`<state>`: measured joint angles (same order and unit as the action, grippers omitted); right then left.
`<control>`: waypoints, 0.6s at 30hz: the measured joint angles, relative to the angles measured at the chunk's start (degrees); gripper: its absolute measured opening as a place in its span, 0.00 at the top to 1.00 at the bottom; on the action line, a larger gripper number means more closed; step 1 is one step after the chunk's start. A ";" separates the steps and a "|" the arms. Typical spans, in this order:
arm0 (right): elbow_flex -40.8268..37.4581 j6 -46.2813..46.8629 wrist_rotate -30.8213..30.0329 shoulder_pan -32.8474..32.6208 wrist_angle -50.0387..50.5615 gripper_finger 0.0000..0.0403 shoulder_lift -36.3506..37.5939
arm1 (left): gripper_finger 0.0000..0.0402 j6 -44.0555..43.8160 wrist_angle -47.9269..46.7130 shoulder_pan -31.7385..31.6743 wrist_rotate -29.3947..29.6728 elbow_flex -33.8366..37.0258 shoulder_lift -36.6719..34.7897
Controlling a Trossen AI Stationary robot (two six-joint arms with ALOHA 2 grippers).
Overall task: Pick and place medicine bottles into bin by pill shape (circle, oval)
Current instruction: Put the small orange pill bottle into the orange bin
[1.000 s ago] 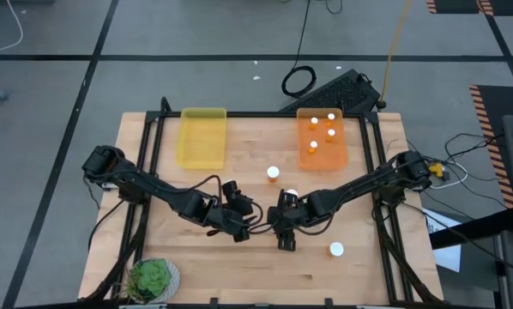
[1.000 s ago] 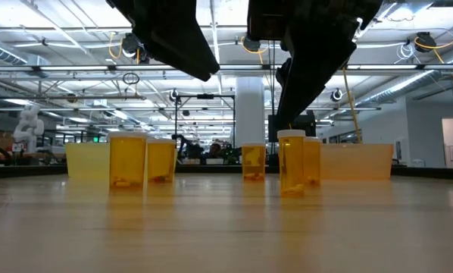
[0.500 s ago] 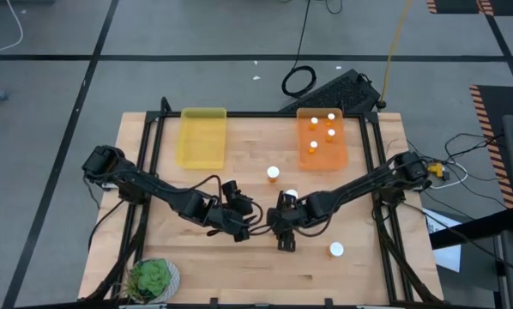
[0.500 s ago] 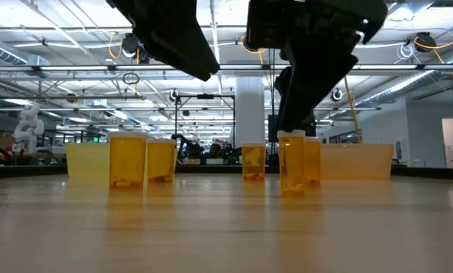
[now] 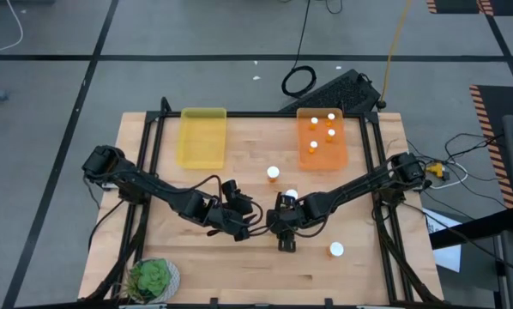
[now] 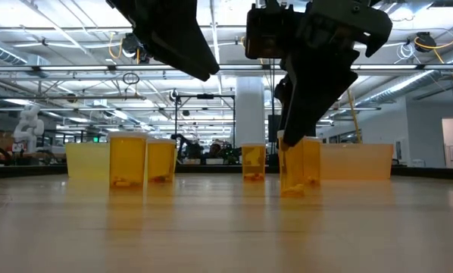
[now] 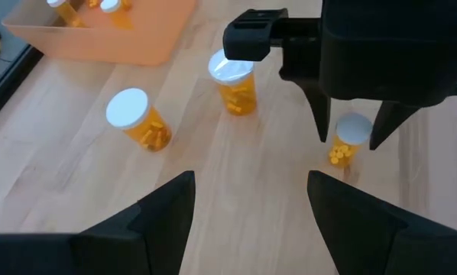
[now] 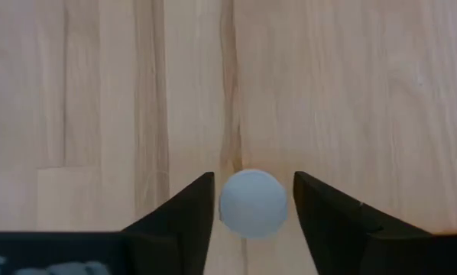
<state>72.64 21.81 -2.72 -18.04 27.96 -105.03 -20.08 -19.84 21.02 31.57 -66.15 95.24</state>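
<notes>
Two grippers are hanging close together over the middle of the desk [image 5: 196, 257], and much is being hidden by them: from above, the bottle under the right gripper [image 5: 284, 241] is covered by the arm, showing only in the other views.

In the right wrist view that medicine bottle [image 8: 253, 204] is showing just its round white cap, sitting between the two dark fingers [image 8: 184, 210], which are standing spread on either side of it with a thin gap to each, not yet pinching. In the low view its translucent orange body [image 6: 291, 167] is standing upright on the desk, its cap masked by the gripper.

The left gripper [image 7: 251, 200] is hovering just beside, its fingers spread wide and holding nothing.

Three bottles are standing loose in the left wrist view: the one between the right fingers, one behind it [image 7: 234, 81], and one more [image 7: 137, 120] towards the orange bin [image 5: 322, 137]. Another [image 5: 336, 250] is standing apart near the desk's front right. Four white caps are showing inside the orange bin; whether more are lying there I cannot tell. One yellow bin [image 5: 203, 136] is sitting beside it. Pill shapes are small, but can be made out in the left wrist view.
</notes>
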 joint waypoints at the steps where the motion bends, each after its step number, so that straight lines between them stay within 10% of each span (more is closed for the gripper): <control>1: 0.00 -0.07 0.00 0.02 0.16 0.61 -0.01 | 0.37 -0.02 0.00 0.00 0.00 0.00 0.00; 18: 0.00 -2.61 1.65 -0.04 5.65 0.70 4.87 | 0.37 -4.51 1.28 1.49 0.78 3.16 0.00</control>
<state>72.64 19.20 -1.07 -18.09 33.61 -100.16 -24.59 -18.55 22.50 32.35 -62.99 95.24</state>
